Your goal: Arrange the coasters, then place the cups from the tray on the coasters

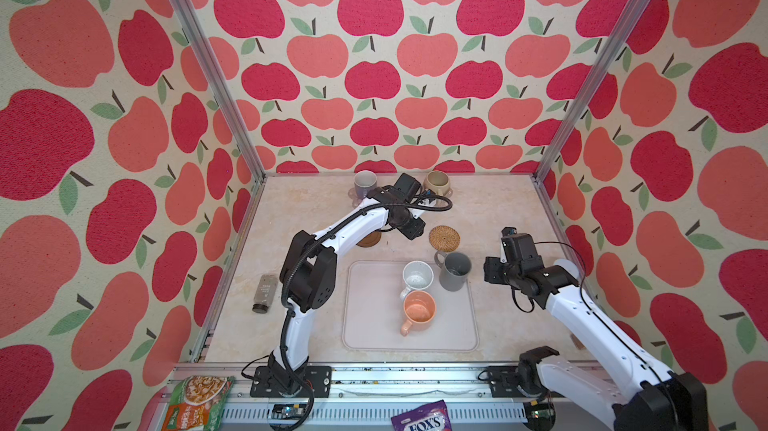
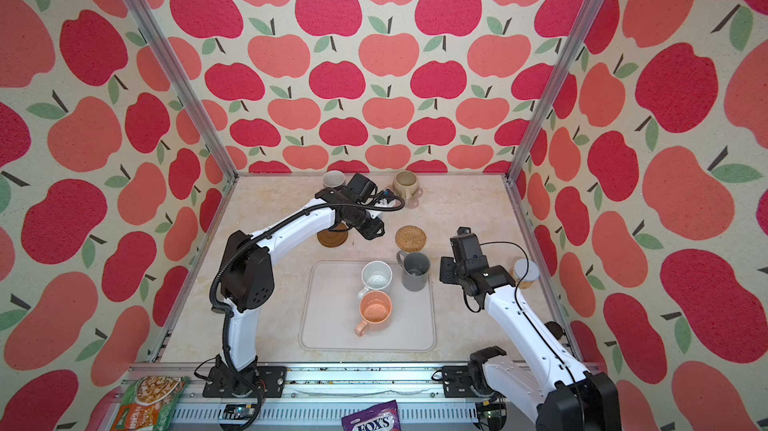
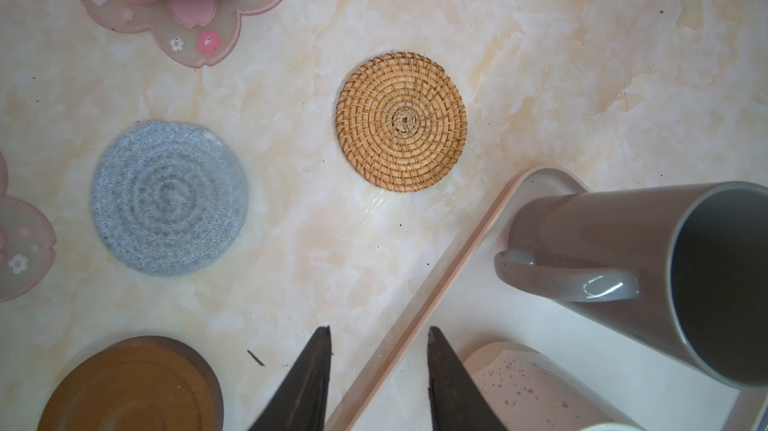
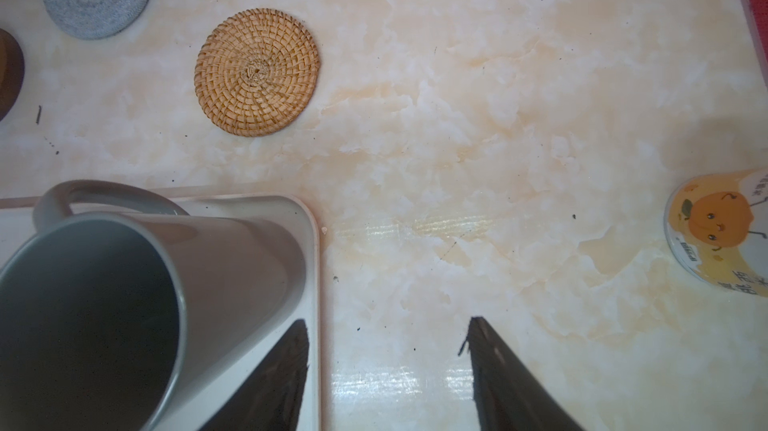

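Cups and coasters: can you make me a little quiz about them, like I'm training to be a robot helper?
1. Pick one: how many cups stand on the tray? A two, B three, C five.
2. True or false: a cup sits on the rattan coaster.
3. Fill the gap: the cup on the tray nearest the rattan coaster is the ____ one.

Key
1. B: the white cup, the peach cup and the dark grey cup.
2. False: it is bare.
3. Dark grey.
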Motion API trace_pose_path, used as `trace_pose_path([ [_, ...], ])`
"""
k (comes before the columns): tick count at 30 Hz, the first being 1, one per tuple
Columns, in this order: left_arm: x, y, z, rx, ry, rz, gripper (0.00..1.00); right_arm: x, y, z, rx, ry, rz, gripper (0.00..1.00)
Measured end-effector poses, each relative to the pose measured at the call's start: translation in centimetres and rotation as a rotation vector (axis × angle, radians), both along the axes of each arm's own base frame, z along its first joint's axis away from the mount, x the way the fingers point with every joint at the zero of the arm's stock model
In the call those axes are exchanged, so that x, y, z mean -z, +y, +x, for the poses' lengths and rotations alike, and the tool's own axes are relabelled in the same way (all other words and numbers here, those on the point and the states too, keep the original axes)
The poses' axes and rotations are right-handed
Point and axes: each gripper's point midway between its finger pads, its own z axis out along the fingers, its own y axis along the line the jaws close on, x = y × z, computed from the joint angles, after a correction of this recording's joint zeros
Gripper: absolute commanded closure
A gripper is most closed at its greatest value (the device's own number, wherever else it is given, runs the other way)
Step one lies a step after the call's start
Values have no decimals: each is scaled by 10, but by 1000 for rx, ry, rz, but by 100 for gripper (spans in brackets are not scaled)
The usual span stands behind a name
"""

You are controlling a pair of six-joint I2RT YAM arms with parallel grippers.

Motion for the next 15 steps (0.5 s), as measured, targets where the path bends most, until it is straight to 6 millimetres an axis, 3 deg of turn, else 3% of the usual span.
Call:
trace_pose_path([
  [15,4,2,-1,-7,10,4,59,-3,0,0,-3,-13,3,36],
])
